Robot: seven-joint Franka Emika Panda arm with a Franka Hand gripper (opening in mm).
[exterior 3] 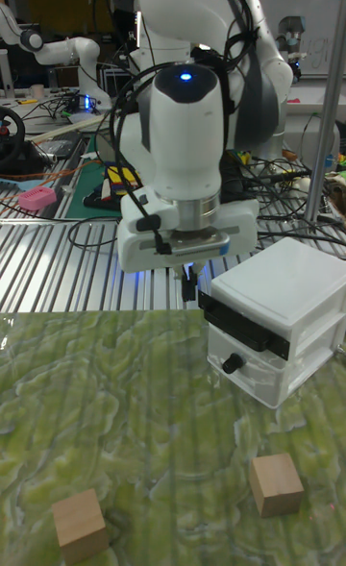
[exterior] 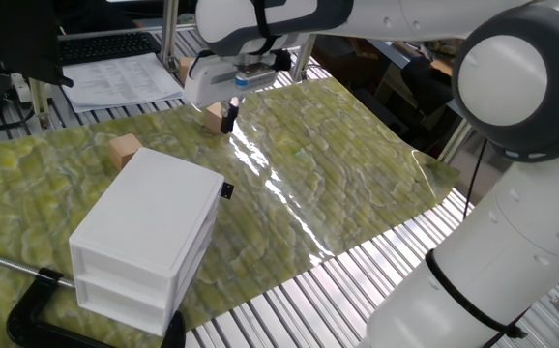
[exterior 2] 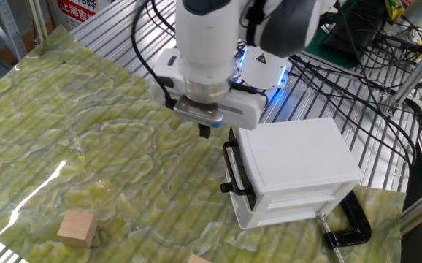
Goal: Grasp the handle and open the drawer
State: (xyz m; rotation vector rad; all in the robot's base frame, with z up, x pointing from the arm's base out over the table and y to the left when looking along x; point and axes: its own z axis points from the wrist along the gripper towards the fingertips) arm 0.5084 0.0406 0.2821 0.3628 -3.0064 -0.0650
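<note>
The white two-drawer cabinet (exterior 3: 284,321) stands on the green mat, also seen as the cabinet (exterior: 149,237) and the cabinet (exterior 2: 298,164). The lower drawer (exterior 3: 258,376) carries the tiny black handle (exterior 3: 231,363), which also shows as the handle (exterior 2: 225,188). A black bar (exterior 3: 245,328) runs across the upper drawer front. My gripper (exterior 3: 190,284) hangs just left of the cabinet's front top corner, apart from it, fingers together and holding nothing. The gripper (exterior 2: 204,131) sits above and beside the drawer fronts. The gripper (exterior: 228,117) is beyond the cabinet.
Two tan wooden cubes lie on the mat; a third cube (exterior: 125,149) lies off it, on the metal table. A black C-clamp (exterior 2: 346,228) holds the cabinet's far side. Cables (exterior 2: 357,44) crowd the metal table behind the arm.
</note>
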